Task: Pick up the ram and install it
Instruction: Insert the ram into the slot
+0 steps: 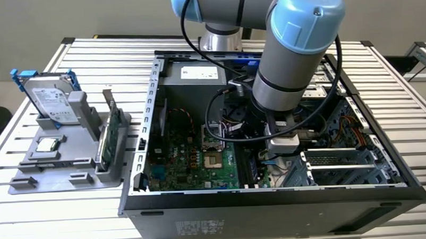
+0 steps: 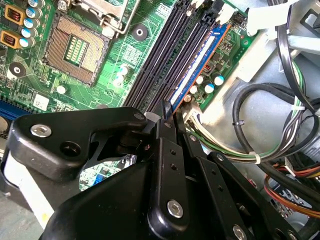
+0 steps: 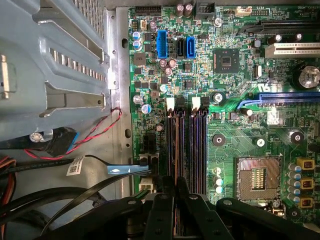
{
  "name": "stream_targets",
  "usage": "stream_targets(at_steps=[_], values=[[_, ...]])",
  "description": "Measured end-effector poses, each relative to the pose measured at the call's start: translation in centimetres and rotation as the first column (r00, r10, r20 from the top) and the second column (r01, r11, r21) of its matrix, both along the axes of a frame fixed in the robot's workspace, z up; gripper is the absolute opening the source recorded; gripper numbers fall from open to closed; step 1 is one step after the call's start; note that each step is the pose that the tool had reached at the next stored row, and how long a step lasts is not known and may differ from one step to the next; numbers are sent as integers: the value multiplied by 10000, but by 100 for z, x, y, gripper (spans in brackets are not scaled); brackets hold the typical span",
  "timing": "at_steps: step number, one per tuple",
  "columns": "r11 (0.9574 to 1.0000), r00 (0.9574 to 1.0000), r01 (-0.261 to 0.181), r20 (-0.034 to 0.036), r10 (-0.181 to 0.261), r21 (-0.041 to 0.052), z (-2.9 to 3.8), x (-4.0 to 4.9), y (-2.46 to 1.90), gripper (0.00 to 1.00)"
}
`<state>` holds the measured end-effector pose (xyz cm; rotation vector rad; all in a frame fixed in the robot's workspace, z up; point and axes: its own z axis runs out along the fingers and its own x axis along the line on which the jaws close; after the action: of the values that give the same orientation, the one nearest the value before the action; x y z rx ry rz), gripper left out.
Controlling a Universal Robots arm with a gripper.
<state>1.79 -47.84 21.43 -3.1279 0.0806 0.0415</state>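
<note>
Ram [image 2: 197,75] first: you can see the blue stick standing on edge in the outermost of the black memory slots [image 2: 165,65], the one nearest the chassis wall, in the second wrist view. It looks seated along its length, though whether the end latches have clicked home is not something these pictures settle.

Your gripper [image 2: 169,116] is down inside the open computer case [image 1: 149,127], and in the second wrist view its fingertips sit pinched together about midway along the stick's top edge. They look closed on the ram or pressing on it; I cannot tell which. In the first wrist view the gripper [image 3: 175,186] hangs over the same bank of slots on the motherboard [image 3: 235,130].

Judging by this, pickup and carry are done, and insertion is under way or nearly finished. The holder [image 1: 65,162] on the table, at the exterior view's left, carries the hard drive [image 1: 50,98] and a green card [image 1: 109,136].
</note>
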Motion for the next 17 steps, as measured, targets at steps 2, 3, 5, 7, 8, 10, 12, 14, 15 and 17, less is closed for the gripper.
stream_targets(at_steps=[2,3,5,7,8,10,12,14,15,17], values=[[10000,10000,0,0,0,-1,3,4,0,0],[10000,10000,1,-1,-1,-6,13,3,-1,0],[10000,10000,1,-1,-1,-4,25,4,0,0],[10000,10000,-1,-1,1,-3,25,10,0,0],[10000,10000,-1,-1,1,-3,24,11,0,0],[10000,10000,1,-1,-1,-4,21,14,0,0],[10000,10000,1,0,-1,-1,11,15,0,0],[10000,10000,0,0,0,2,-8,18,0,0],[10000,10000,0,-1,0,5,-17,18,-1,0],[10000,10000,1,-2,-1,10,-26,18,-2,0]])
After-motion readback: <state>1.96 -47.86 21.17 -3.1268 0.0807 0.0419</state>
